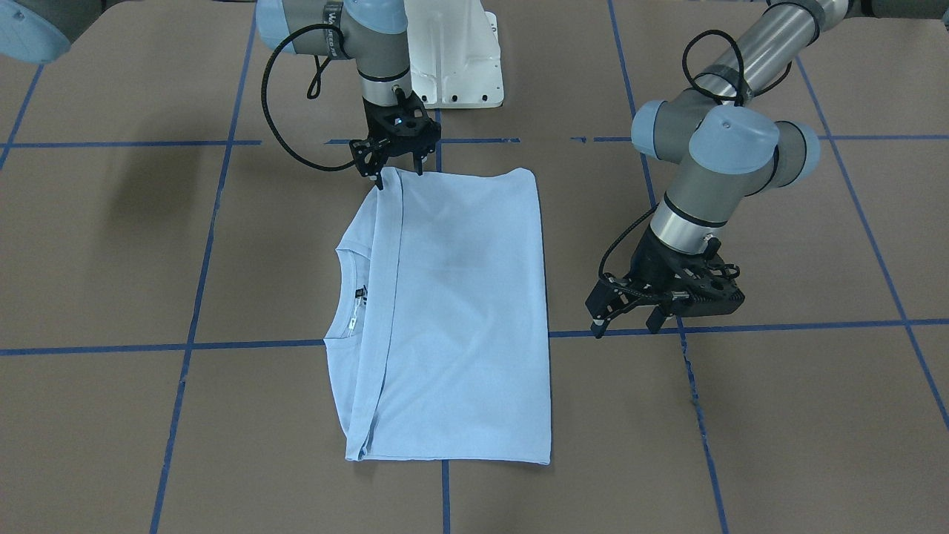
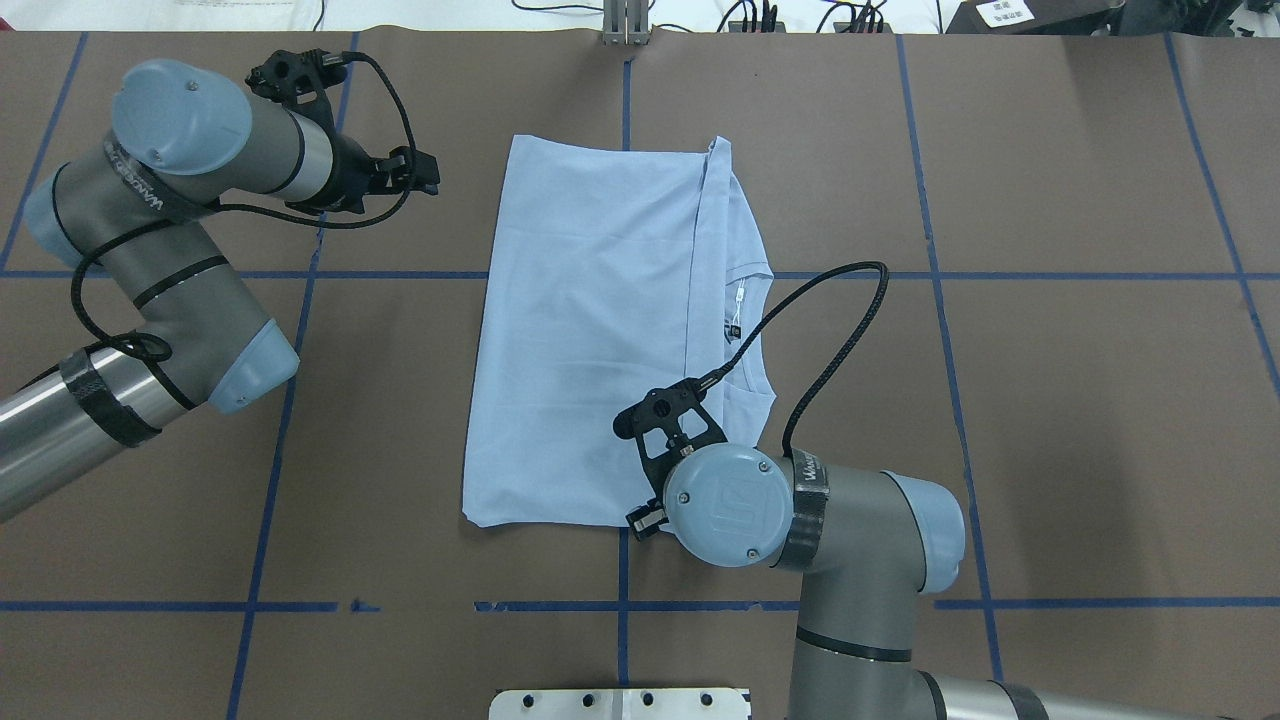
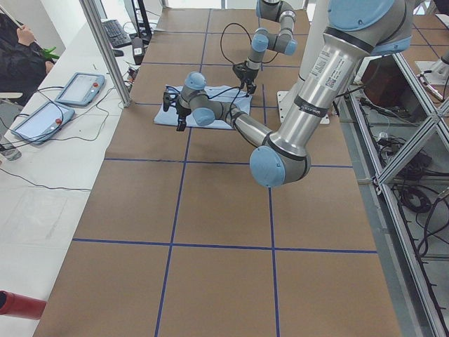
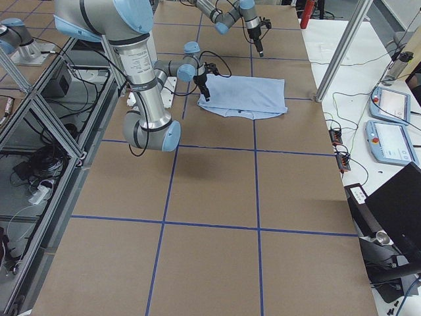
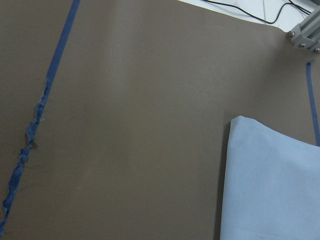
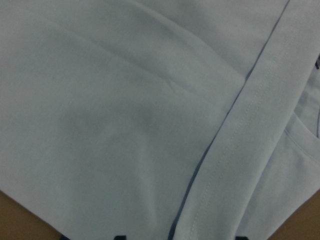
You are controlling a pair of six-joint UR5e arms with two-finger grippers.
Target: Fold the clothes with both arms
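Observation:
The light blue T-shirt (image 1: 452, 319) lies folded into a long rectangle on the brown table. Its ribbed collar (image 2: 752, 335) and neck label (image 2: 733, 318) show along one long side, and the chest print is hidden in the fold. My right gripper (image 1: 400, 176) points down at the shirt's corner nearest the robot base, open, with its fingertips at the hem. The right wrist view shows the shirt's cloth and a hem seam (image 6: 235, 145) close below. My left gripper (image 1: 626, 325) is open and empty, hovering over bare table beside the shirt. The left wrist view shows a shirt corner (image 5: 270, 195).
Blue tape lines (image 1: 200, 252) cross the brown table cover. The white pedestal base (image 1: 456, 52) stands behind the shirt's near end. Tablets (image 3: 77, 88) and cables lie on a white side table, past an aluminium post (image 3: 105, 49).

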